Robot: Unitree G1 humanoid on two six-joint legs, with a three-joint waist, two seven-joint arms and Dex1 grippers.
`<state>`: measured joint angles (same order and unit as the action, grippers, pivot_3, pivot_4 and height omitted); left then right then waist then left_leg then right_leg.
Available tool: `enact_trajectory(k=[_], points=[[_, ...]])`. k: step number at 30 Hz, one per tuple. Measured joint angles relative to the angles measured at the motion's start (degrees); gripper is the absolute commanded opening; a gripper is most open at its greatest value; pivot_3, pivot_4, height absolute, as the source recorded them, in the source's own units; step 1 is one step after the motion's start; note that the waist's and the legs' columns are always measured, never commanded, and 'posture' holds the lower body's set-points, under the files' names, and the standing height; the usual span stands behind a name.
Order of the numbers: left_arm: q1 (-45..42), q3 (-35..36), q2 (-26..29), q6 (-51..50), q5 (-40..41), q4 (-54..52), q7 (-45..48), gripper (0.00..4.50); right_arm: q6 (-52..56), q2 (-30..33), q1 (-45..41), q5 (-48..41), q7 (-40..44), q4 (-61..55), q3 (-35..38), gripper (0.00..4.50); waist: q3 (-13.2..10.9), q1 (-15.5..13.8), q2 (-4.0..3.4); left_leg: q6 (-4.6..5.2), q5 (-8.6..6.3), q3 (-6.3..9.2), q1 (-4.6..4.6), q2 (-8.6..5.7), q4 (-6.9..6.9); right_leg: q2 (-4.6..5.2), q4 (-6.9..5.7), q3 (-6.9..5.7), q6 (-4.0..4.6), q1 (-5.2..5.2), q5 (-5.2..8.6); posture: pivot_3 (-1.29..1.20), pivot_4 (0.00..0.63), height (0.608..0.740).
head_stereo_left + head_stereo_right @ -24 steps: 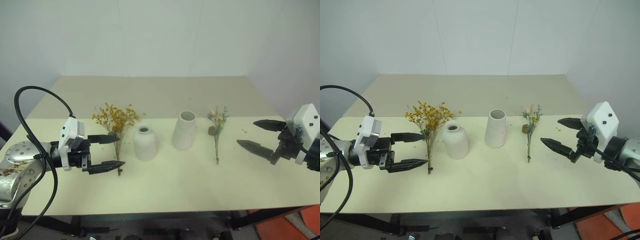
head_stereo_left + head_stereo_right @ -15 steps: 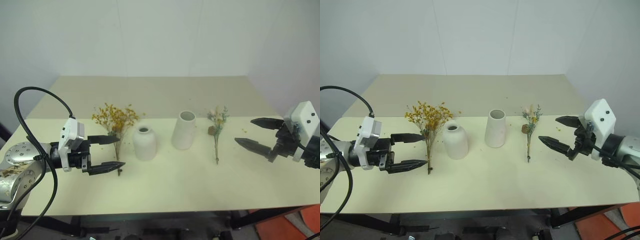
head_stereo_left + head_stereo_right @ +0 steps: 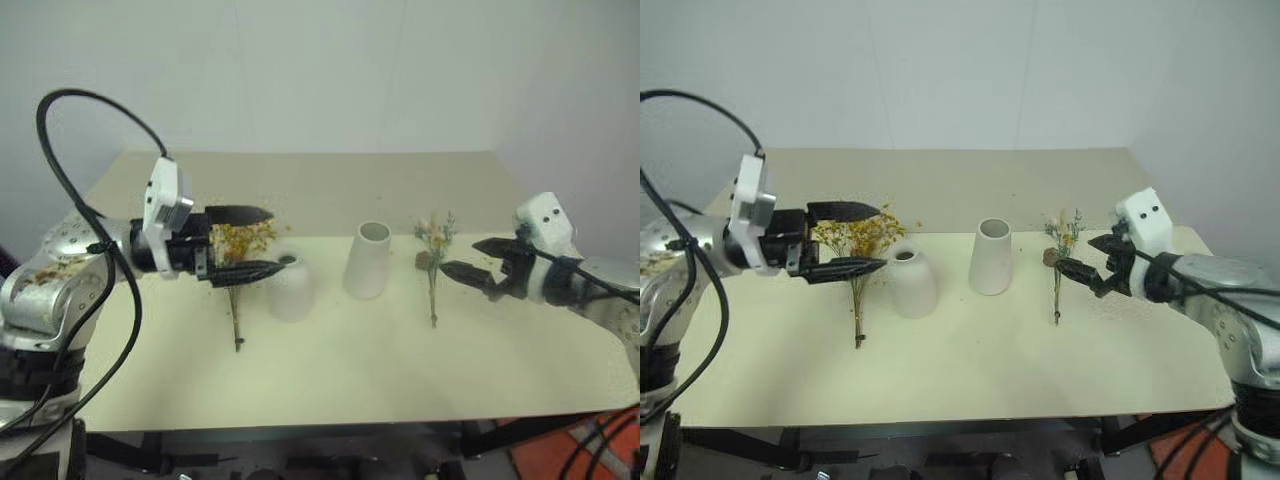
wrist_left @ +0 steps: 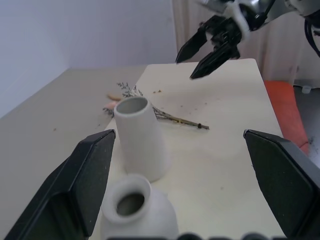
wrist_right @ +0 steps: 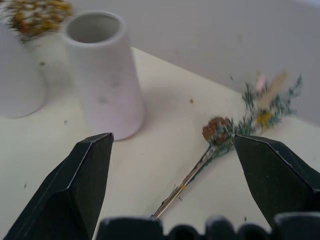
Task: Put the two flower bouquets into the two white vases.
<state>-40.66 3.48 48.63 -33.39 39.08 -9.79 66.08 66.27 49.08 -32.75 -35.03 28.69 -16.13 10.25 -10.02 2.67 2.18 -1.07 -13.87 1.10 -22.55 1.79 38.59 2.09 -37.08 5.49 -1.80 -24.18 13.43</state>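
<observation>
The bushy yellow-orange bouquet [image 3: 236, 300] lies on the table, left of the short rounded vase [image 3: 290, 290]. My left gripper [image 3: 255, 240] hovers open over its blossoms, pointing toward that vase, and holds nothing. Right of the short vase stands the taller tapered vase [image 3: 367, 262], also seen as the taller vase [image 4: 137, 135]. The thin sprig [image 3: 432, 270] with its pinecone lies right of the tall vase; it shows again as the sprig [image 5: 220, 135]. My right gripper [image 3: 460, 256] is open just right of the sprig, its fingers aimed at it and apart from it.
The cream table [image 3: 330, 380] has free room in front of the vases and behind them. A white wall stands behind the table. A black cable [image 3: 90, 100] loops above my left arm. Something orange [image 3: 620, 440] sits on the floor at the right.
My left gripper has risen and moved from the bushy bouquet's stem to over its blossoms. My right gripper has moved left to the sprig. Both bouquets and vases lie as before.
</observation>
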Motion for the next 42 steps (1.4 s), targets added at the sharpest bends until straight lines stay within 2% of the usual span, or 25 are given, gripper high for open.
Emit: enact_trajectory(k=[3,8,13,17,20,30,32,37,40,42], points=[[-4.7,-4.2,-2.3,-0.4,-2.8,3.4,0.5,4.50,4.8,-2.3,-3.5,1.8,-3.3,4.2,-3.4,4.46,0.0,-0.1,0.00,0.03,-0.01,0.04,-0.16,-0.01,0.00,0.00,0.01,-0.05,0.02,-0.11,0.00,0.00,0.150,0.740],[-13.0,-10.1,-7.0,-2.0,-6.6,9.0,1.3,4.50,7.0,-7.0,-8.1,5.9,-6.0,13.1,-9.2,4.46,0.0,-0.2,-0.01,0.06,-0.03,0.09,-0.34,-0.05,0.12,0.02,0.02,-0.07,0.01,-0.19,-0.02,0.00,0.150,0.740],[-16.7,-15.1,-11.0,-1.7,-10.0,13.7,5.2,4.50,7.0,-9.1,-13.7,10.8,-6.4,23.2,-13.9,4.46,0.0,-0.1,-0.01,0.07,-0.03,0.09,-0.35,-0.05,0.12,0.01,0.01,-0.08,0.02,-0.22,-0.03,0.00,0.150,0.740],[-18.5,-17.0,-12.5,-0.4,-12.1,16.0,8.3,4.50,6.9,-10.6,-14.9,13.6,-6.0,28.8,-16.9,4.46,0.0,0.0,-0.02,0.08,-0.04,0.09,-0.35,-0.05,0.12,0.01,0.01,-0.07,0.02,-0.22,-0.03,0.00,0.150,0.740],[-19.4,-17.4,-13.7,0.8,-13.6,17.6,9.9,4.50,5.4,-12.1,-16.1,15.9,-5.1,33.3,-18.8,3.90,0.0,0.1,-0.02,0.08,-0.04,0.09,-0.35,-0.05,0.13,0.01,-0.01,-0.06,0.02,-0.23,-0.03,0.00,0.150,0.740],[-20.1,-18.0,-15.6,2.9,-17.4,20.0,12.2,4.50,-2.1,-16.4,-19.7,23.0,-2.9,41.5,-20.6,0.56,0.0,1.1,-0.03,0.08,-0.04,0.12,-0.27,-0.04,0.18,0.00,-0.03,-0.07,-0.01,-0.13,-0.05,0.00,0.150,0.740],[-20.5,-18.0,-15.7,3.1,-17.8,20.4,12.2,4.50,-2.1,-16.8,-19.8,23.3,-2.9,41.3,-20.4,0.03,0.0,1.4,-0.03,0.08,-0.04,0.13,-0.25,-0.04,0.17,0.00,-0.04,-0.06,-0.01,-0.13,-0.05,0.00,0.150,0.740],[-21.2,-17.9,-15.9,3.3,-18.8,21.7,12.3,4.50,-0.1,-18.5,-19.9,23.5,-4.3,41.5,-16.3,0.01,0.0,1.4,-0.04,0.09,-0.04,0.15,-0.27,-0.04,0.16,0.00,-0.05,-0.07,0.00,-0.14,-0.05,0.00,0.150,0.740],[-21.3,-17.6,-15.8,3.4,-18.8,22.1,12.2,4.50,3.4,-20.4,-20.3,22.5,-7.7,41.8,-9.4,0.01,0.0,1.3,-0.04,0.09,-0.04,0.16,-0.34,-0.04,0.16,0.01,-0.06,-0.07,0.00,-0.21,-0.05,0.00,0.150,0.740],[-21.3,-17.1,-15.4,3.4,-18.8,22.3,12.1,4.50,4.6,-23.0,-20.4,22.0,-12.0,40.2,-2.0,0.01,0.0,1.3,-0.06,0.09,-0.04,0.18,-0.42,-0.05,0.15,0.02,-0.09,-0.06,0.01,-0.32,-0.06,0.00,0.150,0.740]])
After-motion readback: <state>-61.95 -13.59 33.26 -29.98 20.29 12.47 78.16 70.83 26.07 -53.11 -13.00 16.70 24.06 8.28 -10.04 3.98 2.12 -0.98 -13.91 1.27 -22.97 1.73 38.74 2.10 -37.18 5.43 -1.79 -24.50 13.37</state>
